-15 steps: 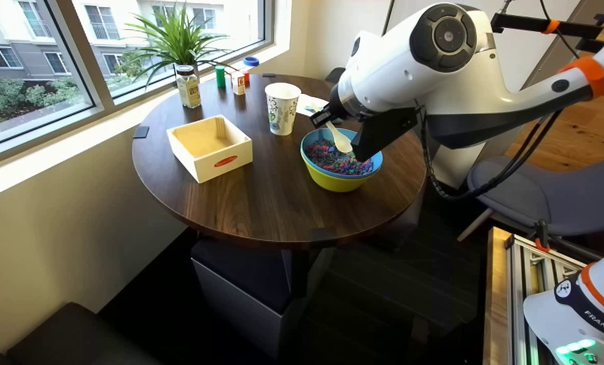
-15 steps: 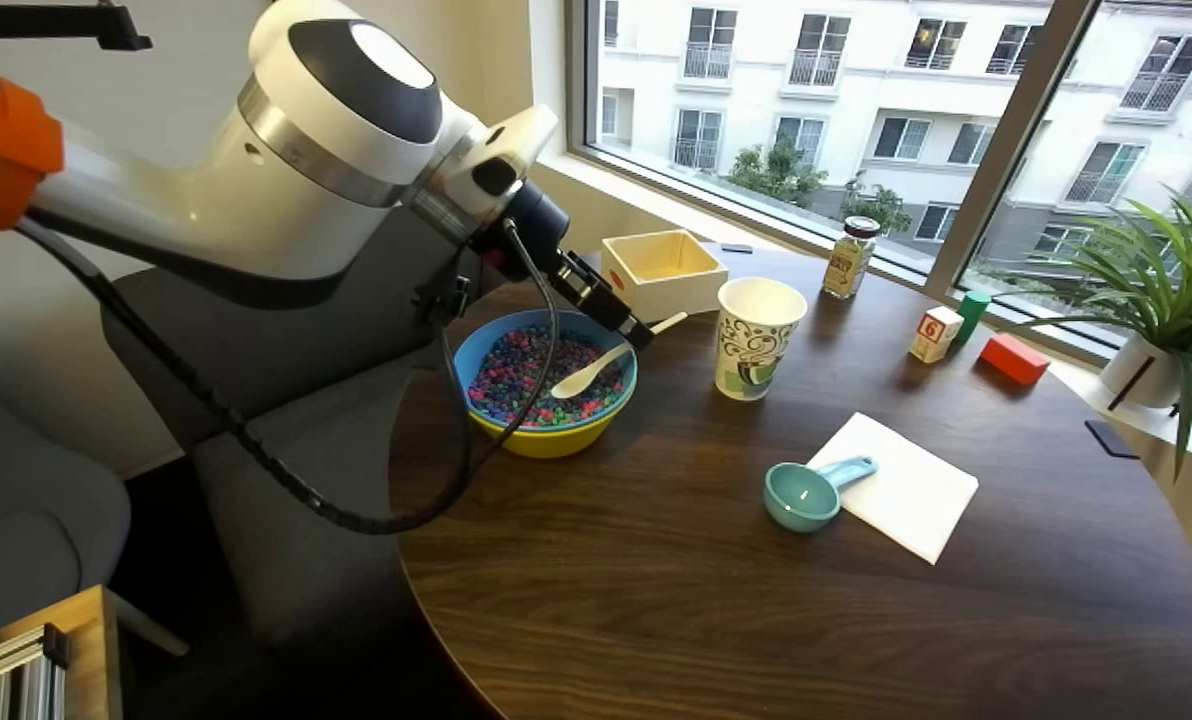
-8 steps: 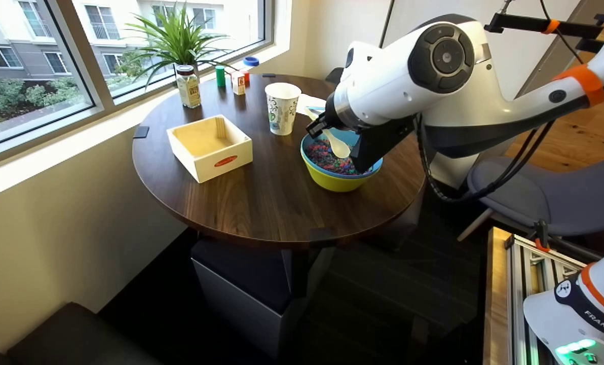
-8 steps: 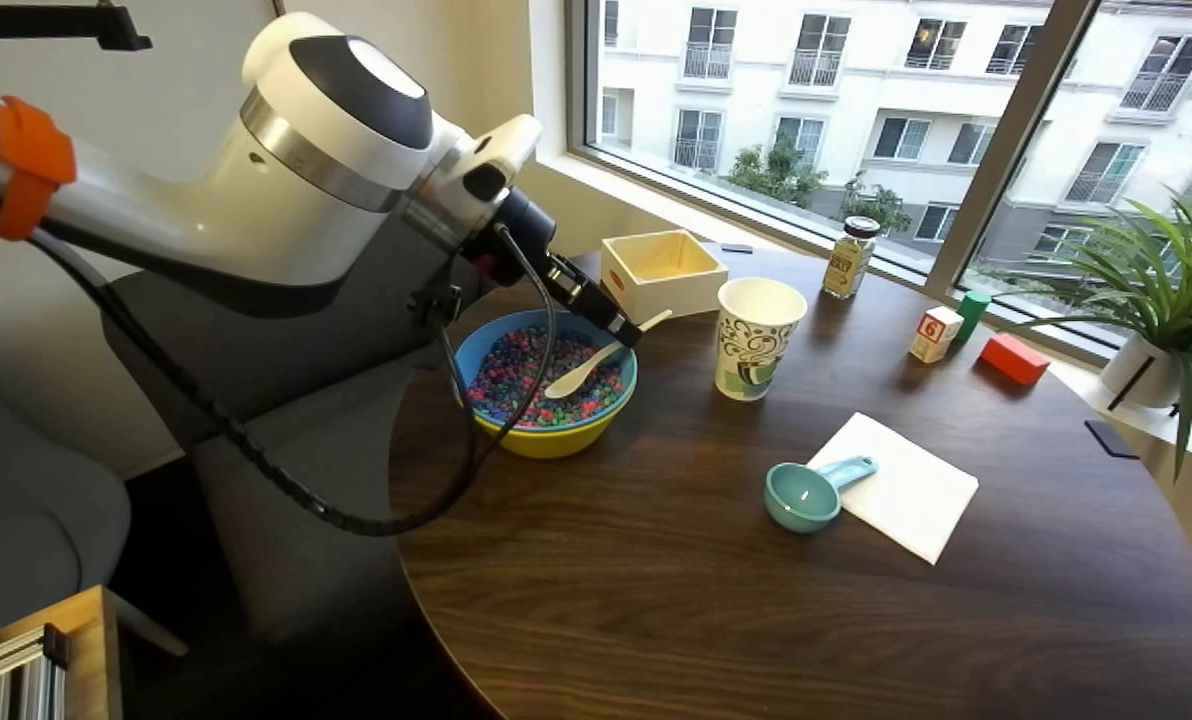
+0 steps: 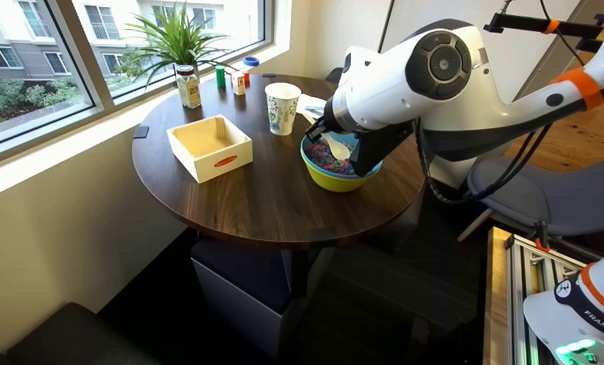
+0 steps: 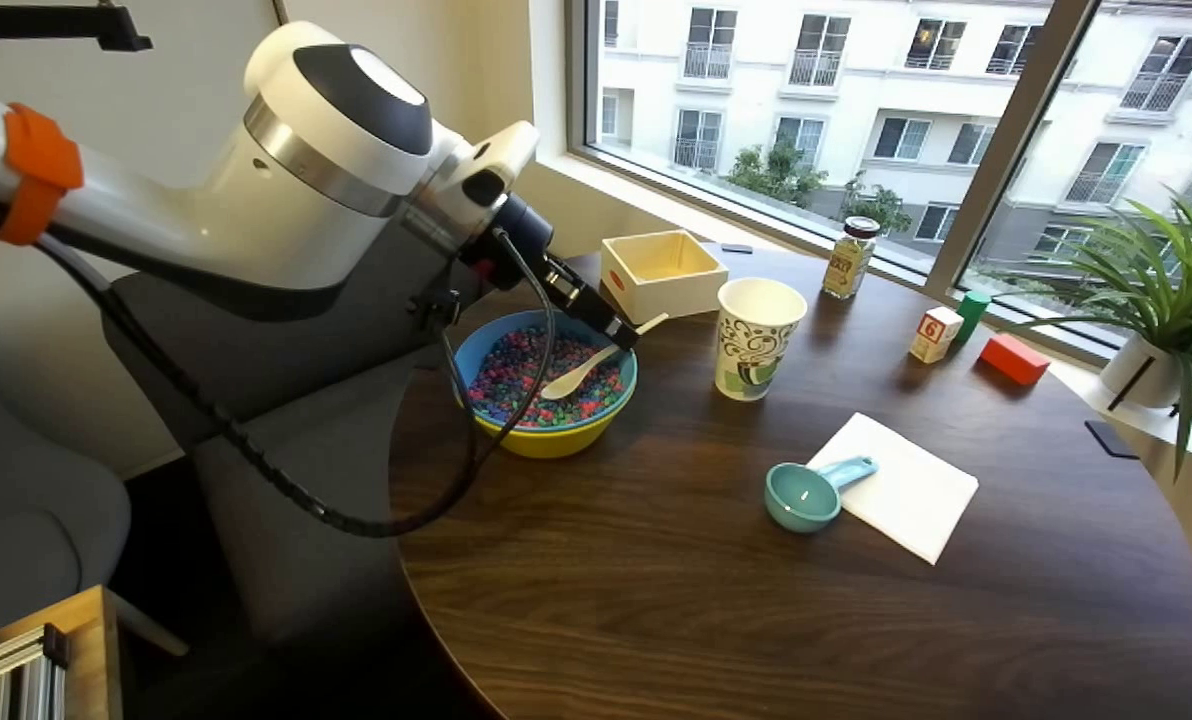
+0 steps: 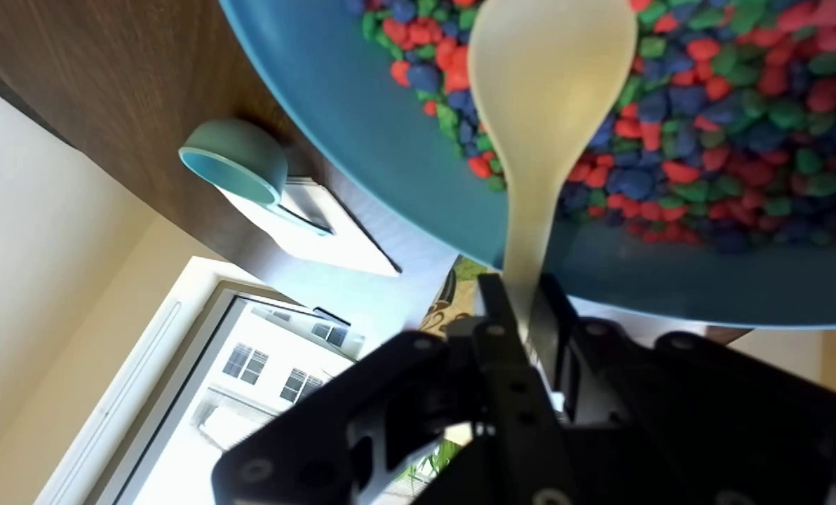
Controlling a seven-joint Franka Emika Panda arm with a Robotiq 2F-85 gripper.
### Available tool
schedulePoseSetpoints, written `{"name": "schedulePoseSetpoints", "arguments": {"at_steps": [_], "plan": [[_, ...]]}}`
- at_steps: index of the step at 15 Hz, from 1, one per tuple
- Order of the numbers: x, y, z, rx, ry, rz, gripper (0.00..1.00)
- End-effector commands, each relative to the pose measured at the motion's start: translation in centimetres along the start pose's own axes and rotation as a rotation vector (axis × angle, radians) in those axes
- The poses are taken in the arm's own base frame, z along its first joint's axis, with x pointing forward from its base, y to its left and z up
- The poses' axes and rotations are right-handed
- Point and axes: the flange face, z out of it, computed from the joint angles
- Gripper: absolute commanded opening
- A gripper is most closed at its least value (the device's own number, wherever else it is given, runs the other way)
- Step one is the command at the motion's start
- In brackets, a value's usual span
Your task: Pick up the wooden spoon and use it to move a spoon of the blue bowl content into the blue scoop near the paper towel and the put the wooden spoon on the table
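Observation:
My gripper (image 5: 314, 133) is shut on the handle of the pale wooden spoon (image 5: 339, 150), near the rim of the blue bowl (image 5: 338, 185). In the wrist view the spoon (image 7: 551, 77) runs up from between the fingertips (image 7: 520, 294), and no pieces show on its head. The head is over the blue bowl content (image 6: 506, 375), small red, blue and green pieces; I cannot tell if it touches them. The blue scoop (image 6: 801, 497) rests on the table (image 6: 756, 620) with its handle over the white paper towel (image 6: 911, 495). The scoop also shows in the wrist view (image 7: 236, 158).
A paper cup (image 6: 756, 345) stands between bowl and scoop. A wooden box (image 6: 666, 280) is behind the bowl. A salt jar (image 6: 849, 258), number block (image 6: 934, 335), green cylinder (image 6: 972, 315) and red block (image 6: 1014, 358) are near the window. A cable (image 6: 336, 515) hangs from the arm.
My gripper has moved down a little with the spoon still held, bringing the spoon head lower over the bowl content. The bowl, scoop, towel and cup have not moved.

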Motion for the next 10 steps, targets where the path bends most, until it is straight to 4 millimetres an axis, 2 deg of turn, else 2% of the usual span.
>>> {"name": "schedulePoseSetpoints", "arguments": {"at_steps": [1,10], "plan": [[-0.1,-0.4,-0.5,-0.002,-0.015,0.023,0.03],[-0.5,-1.7,-1.5,0.035,-0.021,-0.002,0.03]]}}
